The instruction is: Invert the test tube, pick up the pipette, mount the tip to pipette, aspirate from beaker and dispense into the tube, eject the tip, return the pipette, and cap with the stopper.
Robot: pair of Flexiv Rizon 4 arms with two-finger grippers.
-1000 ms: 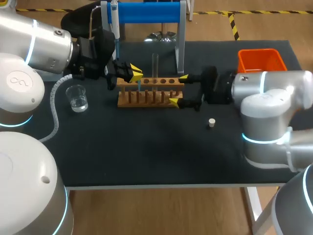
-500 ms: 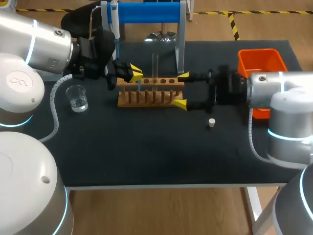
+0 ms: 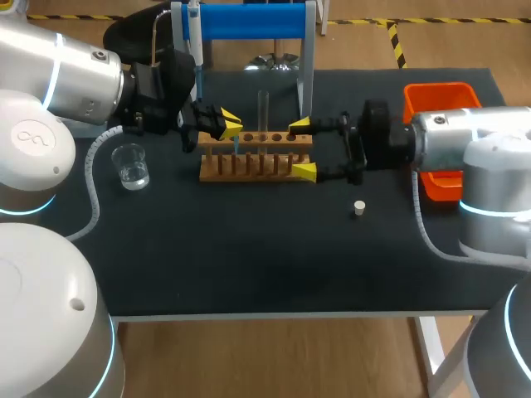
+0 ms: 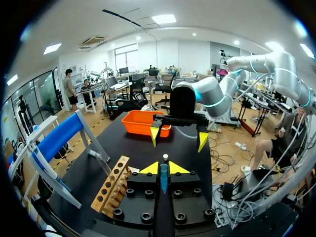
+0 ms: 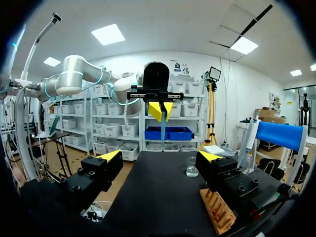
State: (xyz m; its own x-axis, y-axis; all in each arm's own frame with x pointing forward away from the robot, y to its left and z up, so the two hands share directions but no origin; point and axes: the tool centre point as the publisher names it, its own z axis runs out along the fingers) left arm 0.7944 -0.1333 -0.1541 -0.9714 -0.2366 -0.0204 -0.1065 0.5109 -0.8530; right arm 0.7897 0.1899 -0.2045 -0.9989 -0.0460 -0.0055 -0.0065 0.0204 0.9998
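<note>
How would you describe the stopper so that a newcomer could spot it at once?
Find the wooden rack mid-table. Toward the orange bin, nearer the front edge than the open right claw, sits the stopper: a small pale plug standing alone on the black table.

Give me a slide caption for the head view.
Left claw grips a blue pipette tip by the wooden rack; open right claw at the rack's right end.
</note>
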